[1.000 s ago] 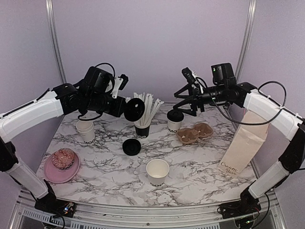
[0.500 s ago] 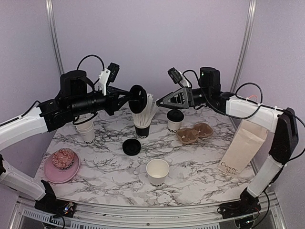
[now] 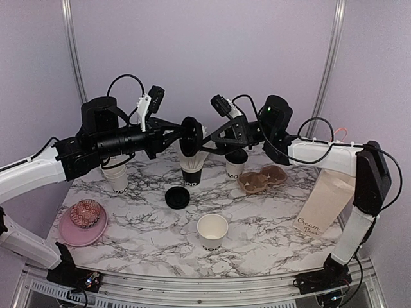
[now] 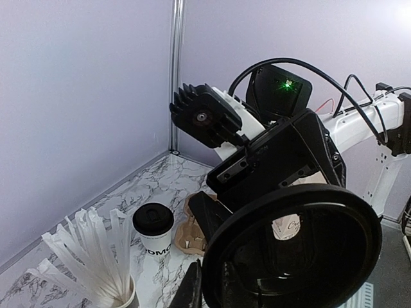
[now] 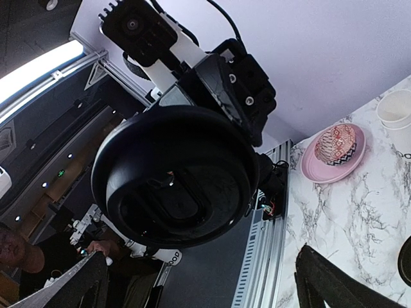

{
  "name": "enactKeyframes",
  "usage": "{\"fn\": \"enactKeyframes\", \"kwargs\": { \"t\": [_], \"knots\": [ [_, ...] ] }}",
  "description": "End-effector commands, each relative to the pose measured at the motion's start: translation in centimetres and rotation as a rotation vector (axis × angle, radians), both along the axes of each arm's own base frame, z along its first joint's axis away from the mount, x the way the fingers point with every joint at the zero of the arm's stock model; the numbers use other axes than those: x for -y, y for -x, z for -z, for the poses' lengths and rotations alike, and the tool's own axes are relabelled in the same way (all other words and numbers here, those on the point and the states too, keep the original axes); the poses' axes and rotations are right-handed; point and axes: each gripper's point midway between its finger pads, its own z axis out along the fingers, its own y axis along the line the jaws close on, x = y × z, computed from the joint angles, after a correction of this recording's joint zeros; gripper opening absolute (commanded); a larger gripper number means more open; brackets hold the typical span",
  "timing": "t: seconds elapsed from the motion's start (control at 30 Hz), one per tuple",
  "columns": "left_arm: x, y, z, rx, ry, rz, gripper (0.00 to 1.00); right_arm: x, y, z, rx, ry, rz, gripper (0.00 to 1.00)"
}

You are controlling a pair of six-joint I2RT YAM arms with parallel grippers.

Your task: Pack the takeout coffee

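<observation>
from above, the left gripper [image 3: 181,135] has its fingers mostly in view, only the tips lost against the black lid [image 3: 189,135], which it pinches by the rim. in its own wrist view the lid runs off the bottom edge and only one dark finger [image 4: 192,290] shows. the right gripper [image 3: 207,139] hangs just beside the lid, jaws spread wide, its tips showing at the bottom of its own camera. the lid stands on edge in the air above the straws [image 3: 196,149], its axis roughly level, top face toward the right gripper, hollow underside toward the left wrist. the lidded cup [image 3: 236,164] stands upright at the back of the table [image 3: 270,218], touching or just beside the cardboard carrier [image 3: 262,178]; i can't tell which.
</observation>
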Motion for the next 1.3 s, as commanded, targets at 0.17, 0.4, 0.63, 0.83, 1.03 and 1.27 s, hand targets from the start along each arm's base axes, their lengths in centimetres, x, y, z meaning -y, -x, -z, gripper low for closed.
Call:
{"fn": "enactKeyframes", "kwargs": {
  "t": [0.17, 0.4, 0.63, 0.83, 1.03, 1.27],
  "knots": [
    [1.8, 0.9, -0.2, 0.038, 0.001, 0.056, 0.11, -0.4, 0.9, -2.2, 0.046, -0.041, -0.03, 0.99],
    [2.7, 1.2, 0.1, 0.05, -0.024, 0.064, 0.11, -0.6, 0.9, -2.1, 0.042, -0.037, -0.029, 0.96],
    [2.7, 1.4, -0.1, 0.073, -0.032, 0.054, 0.11, -0.5, 0.9, -1.8, 0.034, -0.027, -0.025, 0.93],
    [1.9, 1.7, -1.0, 0.108, -0.013, 0.028, 0.11, -0.5, 1.1, -1.5, 0.026, -0.019, -0.031, 0.94],
    [1.9, 1.6, -0.6, 0.111, -0.022, 0.021, 0.1, -0.3, 1.4, -1.5, 0.021, -0.025, -0.044, 0.97],
    [2.2, 1.4, -0.1, 0.103, -0.029, 0.027, 0.1, -0.4, 1.4, -1.5, 0.021, -0.026, -0.045, 0.94]
  ]
}}
